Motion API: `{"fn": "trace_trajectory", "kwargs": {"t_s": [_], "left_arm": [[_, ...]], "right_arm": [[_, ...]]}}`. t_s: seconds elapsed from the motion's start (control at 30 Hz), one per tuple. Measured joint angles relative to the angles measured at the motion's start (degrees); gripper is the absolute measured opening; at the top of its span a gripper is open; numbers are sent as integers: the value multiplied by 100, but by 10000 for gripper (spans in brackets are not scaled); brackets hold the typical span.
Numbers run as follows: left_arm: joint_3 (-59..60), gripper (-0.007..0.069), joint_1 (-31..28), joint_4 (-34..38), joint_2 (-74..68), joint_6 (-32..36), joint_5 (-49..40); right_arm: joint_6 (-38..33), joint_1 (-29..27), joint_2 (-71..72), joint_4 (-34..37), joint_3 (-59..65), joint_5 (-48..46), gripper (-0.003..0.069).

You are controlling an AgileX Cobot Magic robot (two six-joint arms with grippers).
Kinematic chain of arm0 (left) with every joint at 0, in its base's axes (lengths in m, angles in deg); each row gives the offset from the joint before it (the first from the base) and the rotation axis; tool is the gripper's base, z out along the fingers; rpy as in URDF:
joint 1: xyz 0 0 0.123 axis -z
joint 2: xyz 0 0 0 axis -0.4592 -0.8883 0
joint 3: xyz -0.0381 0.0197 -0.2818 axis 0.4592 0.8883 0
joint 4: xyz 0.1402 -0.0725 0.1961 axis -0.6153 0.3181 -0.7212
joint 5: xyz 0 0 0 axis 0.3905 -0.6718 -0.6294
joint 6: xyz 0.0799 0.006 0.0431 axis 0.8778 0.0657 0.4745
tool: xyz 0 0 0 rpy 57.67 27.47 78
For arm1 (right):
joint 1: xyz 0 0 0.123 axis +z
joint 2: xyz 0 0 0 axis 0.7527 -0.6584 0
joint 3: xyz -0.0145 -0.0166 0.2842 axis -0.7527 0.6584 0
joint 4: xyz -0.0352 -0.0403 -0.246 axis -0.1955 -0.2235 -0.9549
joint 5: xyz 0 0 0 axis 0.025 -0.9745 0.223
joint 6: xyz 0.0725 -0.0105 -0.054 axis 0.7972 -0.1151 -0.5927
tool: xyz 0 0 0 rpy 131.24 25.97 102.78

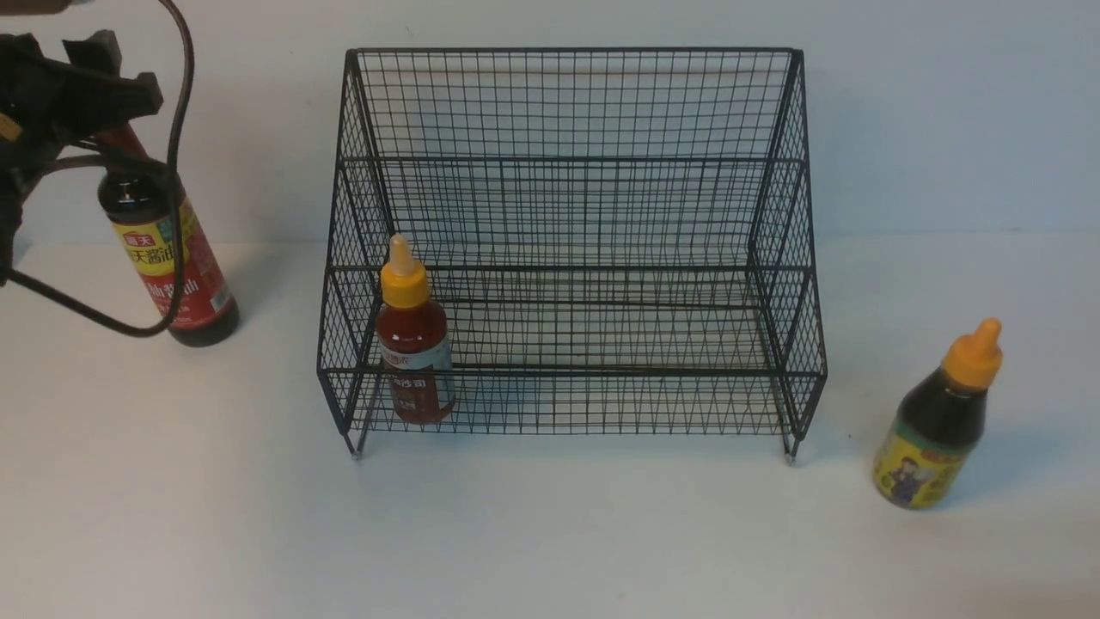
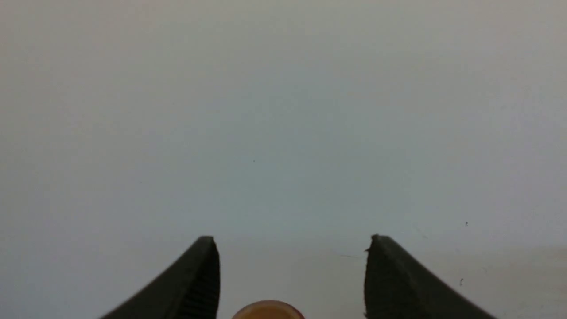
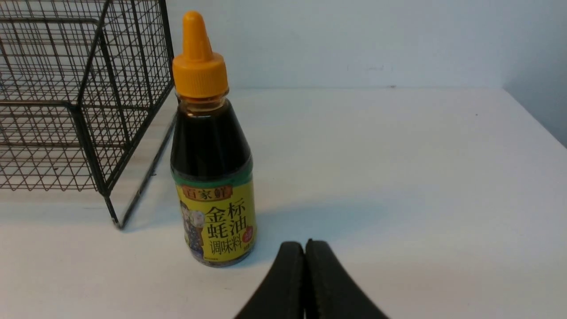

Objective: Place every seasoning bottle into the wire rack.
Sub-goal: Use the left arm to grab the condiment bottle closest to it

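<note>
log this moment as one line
left tool: open at tall bottle cap | right tool: shut, near small dark bottle | red bottle: in rack, lower tier | other two: outside rack

I get soft, even light, faint shadows on the counter, front view slightly soft, left wrist view hazy.

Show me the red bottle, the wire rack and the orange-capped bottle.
red bottle (image 1: 412, 328): front view, on its red body.
wire rack (image 1: 571, 50): front view, on its top back rim.
orange-capped bottle (image 3: 211, 146): right wrist view, on its dark body above the label.
</note>
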Motion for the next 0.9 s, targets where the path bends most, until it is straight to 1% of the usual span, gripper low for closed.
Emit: {"fn": "trace_trajectory", "kwargs": {"t_s": [0.2, 0.8, 0.87, 0.9], "left_arm": [[-295, 408, -98, 46, -254, 0, -68], [-353, 408, -126, 53, -874, 4, -165], [-353, 403, -126, 58, -910, 4, -164], [-353, 382, -126, 54, -923, 4, -171]], "right_arm": [[0, 0, 0, 0, 0, 0, -10], [-44, 0, 0, 0, 0, 0, -10], [-44, 0, 0, 0, 0, 0, -10], [-44, 0, 0, 0, 0, 0, -10]]}}
